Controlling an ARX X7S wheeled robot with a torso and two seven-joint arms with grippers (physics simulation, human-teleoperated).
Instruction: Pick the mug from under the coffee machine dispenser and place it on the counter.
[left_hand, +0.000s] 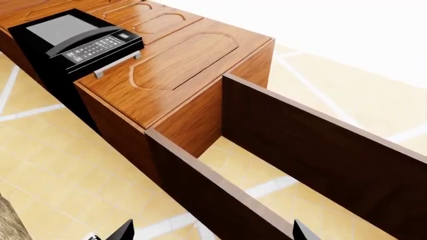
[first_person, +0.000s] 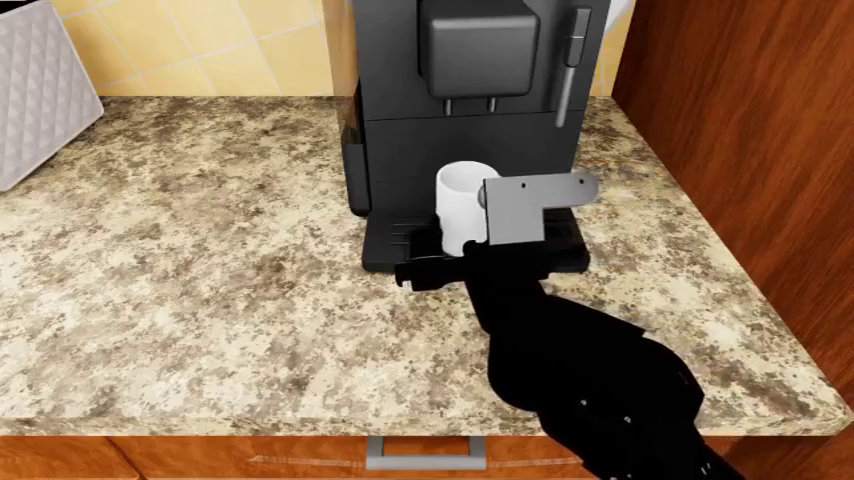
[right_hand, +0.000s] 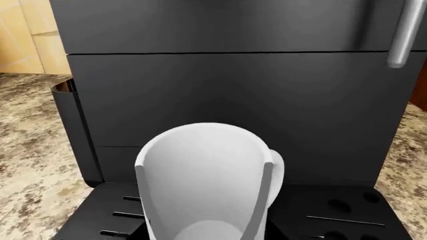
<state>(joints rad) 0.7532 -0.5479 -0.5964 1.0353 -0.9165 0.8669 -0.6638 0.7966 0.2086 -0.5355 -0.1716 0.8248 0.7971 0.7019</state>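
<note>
The white mug (first_person: 458, 195) stands on the slotted drip tray (first_person: 384, 243) of the black coffee machine (first_person: 441, 130), under its two-nozzle spout (first_person: 470, 60). My right gripper (first_person: 462, 256) reaches in from the front at the mug's base, and its arm hides the mug's lower part. In the right wrist view the mug (right_hand: 200, 180) fills the middle, with thin dark fingers tight against both its sides. My left gripper (left_hand: 212, 232) is open and empty, raised, facing the tiled wall and wooden cabinets. The speckled counter (first_person: 200, 280) spreads left of the machine.
A white quilted toaster (first_person: 34, 90) stands at the counter's far left. A reddish-brown cabinet wall (first_person: 747, 150) rises right of the machine. The silver wand (first_person: 574, 60) hangs by the spout. The left wrist view shows a black appliance (left_hand: 73, 42) and open shelves (left_hand: 280, 165).
</note>
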